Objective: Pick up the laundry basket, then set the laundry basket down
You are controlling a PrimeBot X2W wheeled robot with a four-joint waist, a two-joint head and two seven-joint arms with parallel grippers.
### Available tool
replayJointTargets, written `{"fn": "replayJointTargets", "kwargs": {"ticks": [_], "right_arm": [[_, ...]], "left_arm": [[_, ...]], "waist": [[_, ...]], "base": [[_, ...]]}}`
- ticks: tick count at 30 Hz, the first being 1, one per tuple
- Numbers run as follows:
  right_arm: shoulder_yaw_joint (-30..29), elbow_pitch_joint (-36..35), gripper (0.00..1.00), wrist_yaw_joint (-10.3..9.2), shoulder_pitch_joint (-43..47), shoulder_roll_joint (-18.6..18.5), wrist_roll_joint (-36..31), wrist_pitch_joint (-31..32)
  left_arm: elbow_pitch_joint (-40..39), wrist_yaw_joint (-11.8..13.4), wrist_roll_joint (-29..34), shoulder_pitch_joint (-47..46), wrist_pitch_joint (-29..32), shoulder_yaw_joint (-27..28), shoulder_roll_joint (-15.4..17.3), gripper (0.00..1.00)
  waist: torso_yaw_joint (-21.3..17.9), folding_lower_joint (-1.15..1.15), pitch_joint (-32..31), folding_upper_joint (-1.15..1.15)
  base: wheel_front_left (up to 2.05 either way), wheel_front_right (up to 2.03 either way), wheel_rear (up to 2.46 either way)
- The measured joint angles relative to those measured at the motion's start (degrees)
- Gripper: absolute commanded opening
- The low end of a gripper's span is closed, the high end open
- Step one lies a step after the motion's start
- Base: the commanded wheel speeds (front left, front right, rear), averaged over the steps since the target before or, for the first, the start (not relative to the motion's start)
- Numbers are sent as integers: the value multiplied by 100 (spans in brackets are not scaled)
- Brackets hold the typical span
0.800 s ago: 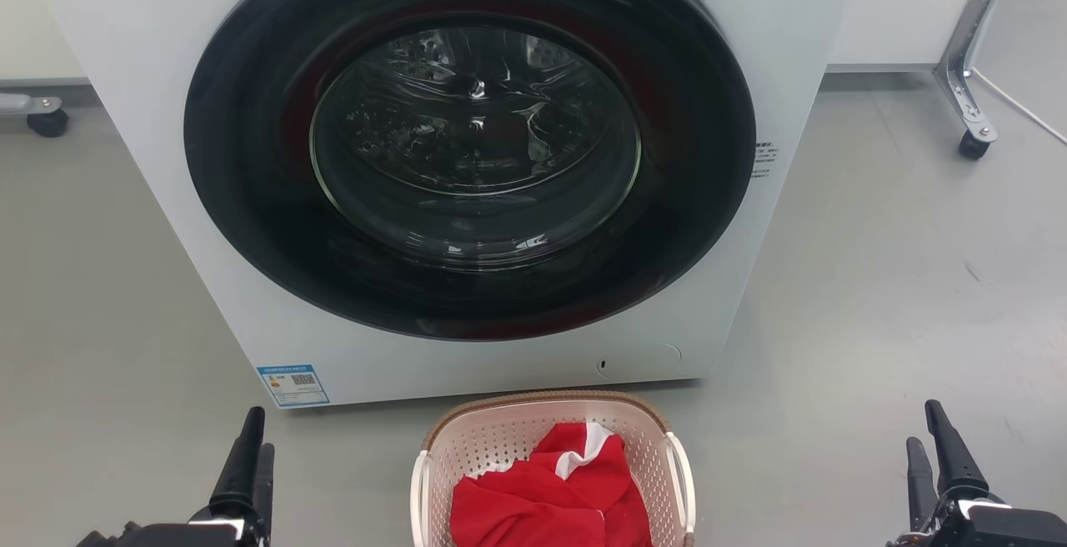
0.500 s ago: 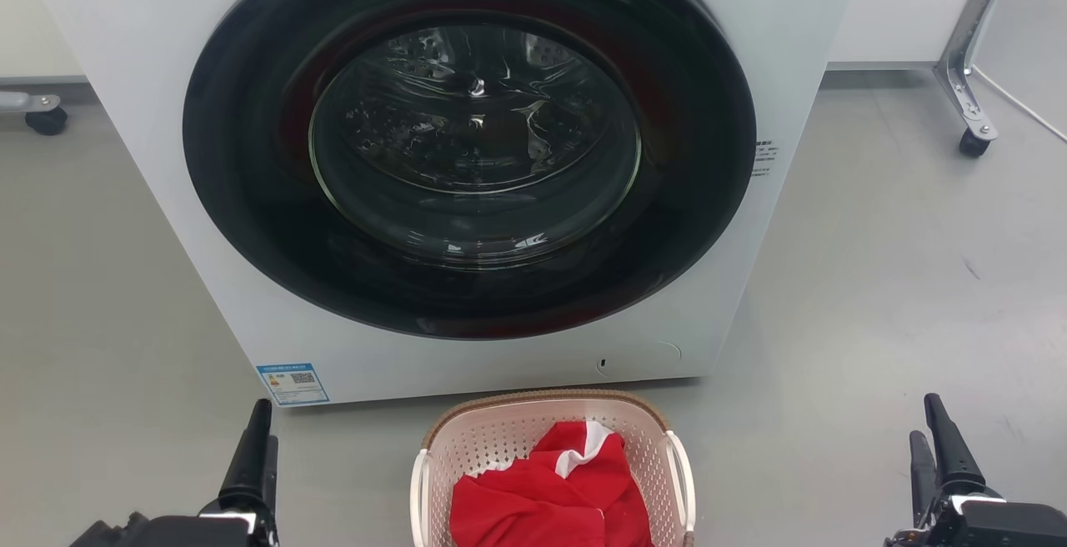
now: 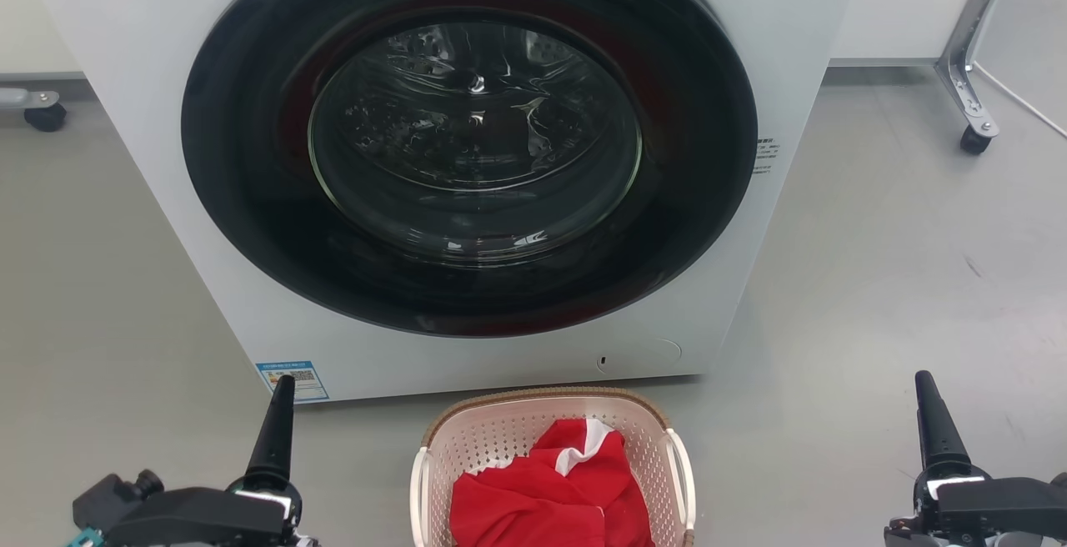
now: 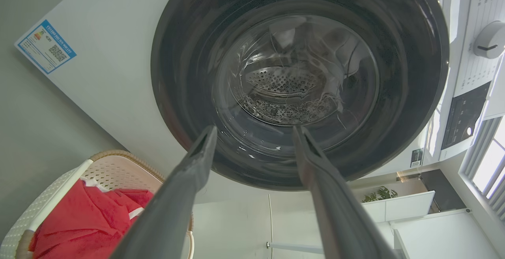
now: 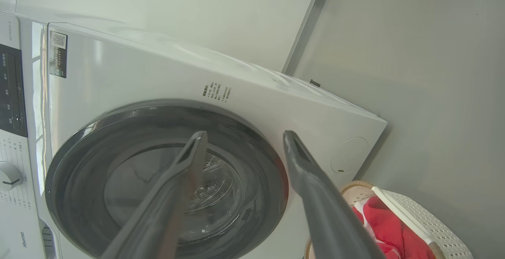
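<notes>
Left gripper [image 3: 282, 390]: before washing machine [image 3: 142, 147] lower-left corner, jaws apart, nothing held. Laundry basket [image 3: 542, 398]: on floor [image 3: 875, 280] just before washing machine, below door, red cloth [image 3: 550, 493] inside. Right gripper [image 3: 925, 387]: beyond washing machine's right side, jaws apart, nothing held.

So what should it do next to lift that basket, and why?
Probably swing both arms inward toward the white side handles of the laundry basket. The left gripper and right gripper, fingers apart, stand well out to either side, touching nothing, and the basket sits on the floor between them.
</notes>
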Motion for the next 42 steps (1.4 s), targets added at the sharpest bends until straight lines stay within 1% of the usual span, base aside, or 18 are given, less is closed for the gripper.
{"fn": "replayJointTargets", "kwargs": {"ticks": [13, 17, 25, 29, 32, 33, 35, 42], "right_arm": [[426, -78, 100, -220, -24, -276, -1321, -290], [548, -114, 100, -303, -31, -346, -1725, -386], [849, -196, 100, -428, -101, -534, -2606, -545], [954, -223, 100, -497, -132, -576, -2961, -634], [1034, -233, 100, -505, -132, -619, -3200, -688], [1034, -233, 100, -505, -132, -619, -3200, -688], [1087, -241, 100, -549, -132, -643, -3375, -738], [1259, -242, 100, -603, -133, -715, -3935, -872]], "left_arm": [[-158, 326, 1412, -166, -259, -514, 287, 100], [-213, 436, 1830, -179, -359, -664, 330, 100], [-271, 608, 2553, -185, -514, -899, 460, 100], [-290, 673, 2904, -187, -602, -1009, 491, 100], [-308, 728, 3128, -189, -666, -1077, 511, 100], [-308, 728, 3128, -189, -666, -1077, 511, 100], [-322, 758, 3278, -190, -712, -1111, 525, 100], [-360, 862, 3738, -190, -851, -1238, 543, 100]], "waist": [[1, 0, 4, 0], [2, 0, -7, 0], [4, 0, -18, 0], [5, 0, -17, 0], [5, 0, -15, 0], [5, 0, -15, 0], [4, 0, -14, 0], [2, 0, -7, 0]], "base": [[0, 0, 0], [0, 0, 0], [0, 0, 0], [0, 0, 0], [0, 0, 0], [0, 0, 0], [0, 0, 0], [0, 0, 0]]}}
